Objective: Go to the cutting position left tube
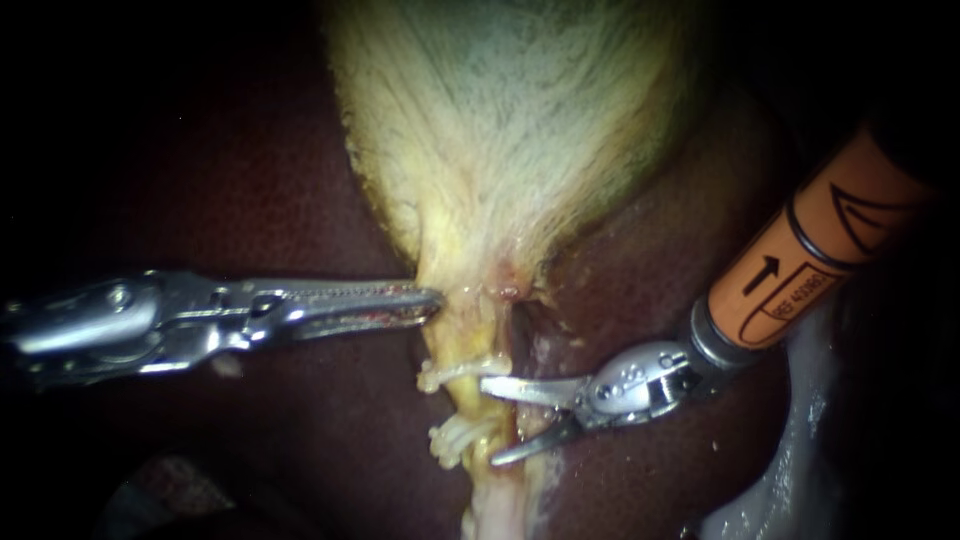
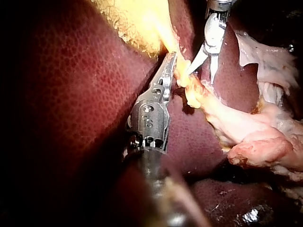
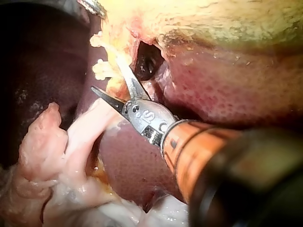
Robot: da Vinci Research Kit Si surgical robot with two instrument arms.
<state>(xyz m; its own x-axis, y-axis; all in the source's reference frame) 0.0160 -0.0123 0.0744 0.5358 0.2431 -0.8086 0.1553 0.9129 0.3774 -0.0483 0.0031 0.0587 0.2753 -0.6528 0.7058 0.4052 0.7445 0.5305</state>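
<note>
The right instrument (image 1: 488, 421) came in from the upper right on an orange shaft, its blades spread wide, tips at the tube's (image 1: 480, 408) right edge. The tube ran down from the gallbladder (image 1: 520, 130) over the dark liver (image 1: 300, 180). Two pale clips (image 1: 455, 372) sat on it, one just above the upper blade and one level with the gap between the blades. The left instrument (image 1: 435, 303) had its jaws closed narrow on the gallbladder's neck, above the upper clip. A dark hole (image 3: 147, 64) gaped just beside the blades.
</note>
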